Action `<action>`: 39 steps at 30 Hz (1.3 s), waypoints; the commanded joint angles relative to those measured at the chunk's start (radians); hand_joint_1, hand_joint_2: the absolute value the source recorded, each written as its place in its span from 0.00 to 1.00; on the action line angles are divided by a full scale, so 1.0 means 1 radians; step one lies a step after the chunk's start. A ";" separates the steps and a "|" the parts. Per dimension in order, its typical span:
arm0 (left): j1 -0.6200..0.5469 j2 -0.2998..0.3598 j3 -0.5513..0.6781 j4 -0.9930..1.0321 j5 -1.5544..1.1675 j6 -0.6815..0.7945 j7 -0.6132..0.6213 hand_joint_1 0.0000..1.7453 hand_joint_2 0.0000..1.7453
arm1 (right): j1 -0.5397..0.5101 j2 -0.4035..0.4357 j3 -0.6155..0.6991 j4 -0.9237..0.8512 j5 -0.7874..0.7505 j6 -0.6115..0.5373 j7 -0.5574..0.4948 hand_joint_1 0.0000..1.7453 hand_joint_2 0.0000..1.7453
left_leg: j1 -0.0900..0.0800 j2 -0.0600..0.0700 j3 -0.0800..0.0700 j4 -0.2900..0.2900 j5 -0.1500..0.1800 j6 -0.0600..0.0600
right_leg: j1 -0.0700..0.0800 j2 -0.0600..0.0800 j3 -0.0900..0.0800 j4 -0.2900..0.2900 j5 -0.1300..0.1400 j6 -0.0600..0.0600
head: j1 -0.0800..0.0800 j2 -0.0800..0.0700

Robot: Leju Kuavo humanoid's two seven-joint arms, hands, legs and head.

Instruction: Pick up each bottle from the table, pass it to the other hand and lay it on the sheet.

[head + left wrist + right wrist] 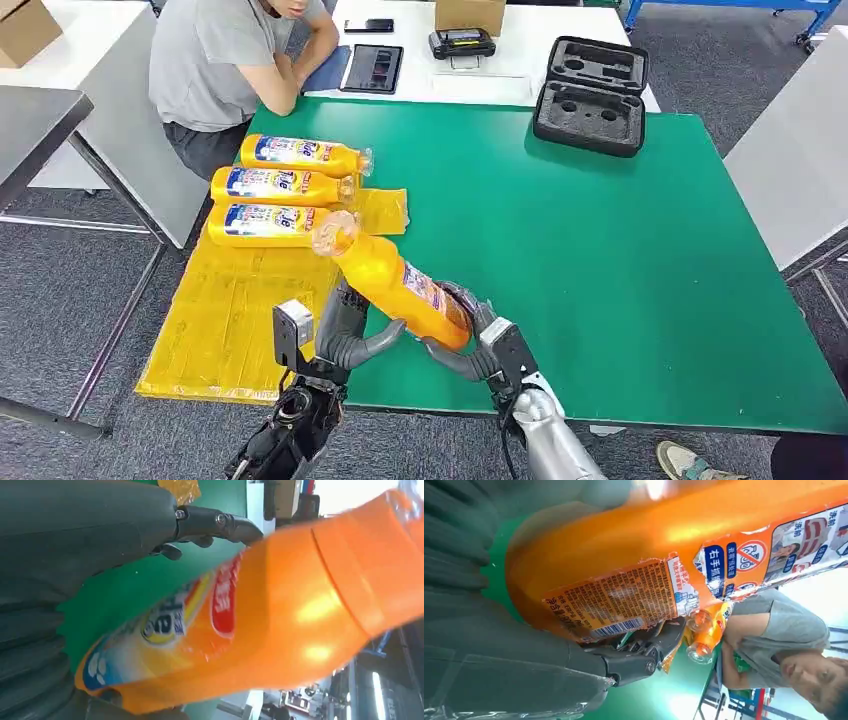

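Above the green table's (620,260) near edge, the right hand (478,340) alone grips the orange bottle (395,280) mid-handover; three bottles (275,186) already lie on the yellow sheet (220,320), this one remaining.

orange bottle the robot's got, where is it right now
In the head view, the orange bottle is held tilted in the right hand, above the green table's near edge beside the yellow sheet.

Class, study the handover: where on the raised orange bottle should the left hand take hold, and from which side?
Grip the orange bottle mid-body, just above the right hand at its base, coming from the robot's left: that stretch looks evenly wide, while the neck narrows.
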 commanded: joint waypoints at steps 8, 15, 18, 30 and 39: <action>-0.056 0.006 -0.033 0.083 0.002 -0.007 0.006 0.00 1.00 | -0.072 0.002 0.037 0.131 0.013 -0.024 -0.002 1.00 1.00 | 0.000 0.001 0.005 -0.001 -0.002 -0.001 | 0.000 0.001 0.005 -0.001 -0.002 -0.001 | 0.000 0.000; -0.057 0.005 -0.033 0.083 0.003 -0.007 0.006 0.00 1.00 | -0.071 0.004 0.038 0.133 0.013 -0.024 -0.002 1.00 1.00 | 0.000 0.000 0.006 -0.001 -0.002 -0.001 | 0.000 0.000 0.006 0.000 -0.002 -0.001 | 0.000 0.000; -0.060 0.001 -0.036 0.080 0.006 -0.011 0.010 0.90 1.00 | -0.082 0.014 0.046 0.157 0.017 -0.028 -0.002 1.00 1.00 | 0.000 0.001 0.008 -0.001 -0.003 -0.001 | 0.000 0.001 0.008 0.000 -0.003 -0.002 | 0.000 0.000; -0.058 0.000 -0.038 0.068 0.002 -0.005 0.009 1.00 1.00 | -0.093 0.025 0.062 0.191 0.039 -0.037 -0.002 1.00 1.00 | 0.000 0.001 0.006 -0.001 -0.002 -0.001 | 0.000 0.001 0.005 0.000 -0.002 -0.001 | 0.000 0.000; -0.048 0.011 -0.043 0.067 -0.024 0.020 -0.013 1.00 1.00 | -0.091 0.029 0.029 0.222 -0.001 -0.100 -0.002 0.06 1.00 | 0.000 0.000 0.006 -0.001 -0.002 -0.001 | 0.000 0.000 0.006 -0.001 -0.002 -0.001 | 0.000 0.000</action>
